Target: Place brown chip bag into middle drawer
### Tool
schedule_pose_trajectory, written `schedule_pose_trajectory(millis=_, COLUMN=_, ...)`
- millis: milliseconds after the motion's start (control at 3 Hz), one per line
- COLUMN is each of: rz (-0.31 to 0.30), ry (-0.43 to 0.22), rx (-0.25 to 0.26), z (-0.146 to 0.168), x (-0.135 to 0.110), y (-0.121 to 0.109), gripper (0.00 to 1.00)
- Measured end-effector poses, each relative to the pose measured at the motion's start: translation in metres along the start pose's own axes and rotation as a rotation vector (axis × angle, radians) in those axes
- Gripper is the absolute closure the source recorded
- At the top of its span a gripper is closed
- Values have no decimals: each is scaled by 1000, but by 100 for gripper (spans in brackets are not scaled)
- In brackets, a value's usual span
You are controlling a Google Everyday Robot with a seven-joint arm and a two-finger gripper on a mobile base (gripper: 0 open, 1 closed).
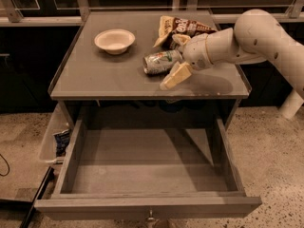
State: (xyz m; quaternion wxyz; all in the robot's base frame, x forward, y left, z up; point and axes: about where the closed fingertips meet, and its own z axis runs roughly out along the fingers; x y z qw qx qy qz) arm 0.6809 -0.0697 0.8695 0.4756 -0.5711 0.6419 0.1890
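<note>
The brown chip bag (183, 26) lies wrinkled at the back right of the table top, just behind my gripper. My gripper (169, 61) reaches in from the right and hovers low over the table. Its cream fingers (175, 75) are spread apart, open, with a small green-and-white drink can (160, 61) lying on its side between them and to their left. The gripper holds nothing that I can see. The middle drawer (147, 205) is pulled out wide below the table top, its grey floor bare, with a small metal knob (151, 217) on its front panel.
A white bowl (114, 40) stands at the back left of the grey table (95, 80). A clear plastic bin (53, 139) with a dark packet hangs left of the drawer. The white arm (266, 37) spans the right side. A speckled floor surrounds the unit.
</note>
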Motion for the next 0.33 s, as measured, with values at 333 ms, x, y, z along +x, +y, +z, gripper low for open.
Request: schedule_pose_trajectory(millis=333, rz=0, ry=0, rx=0, z=0, x=0, y=0, gripper=0)
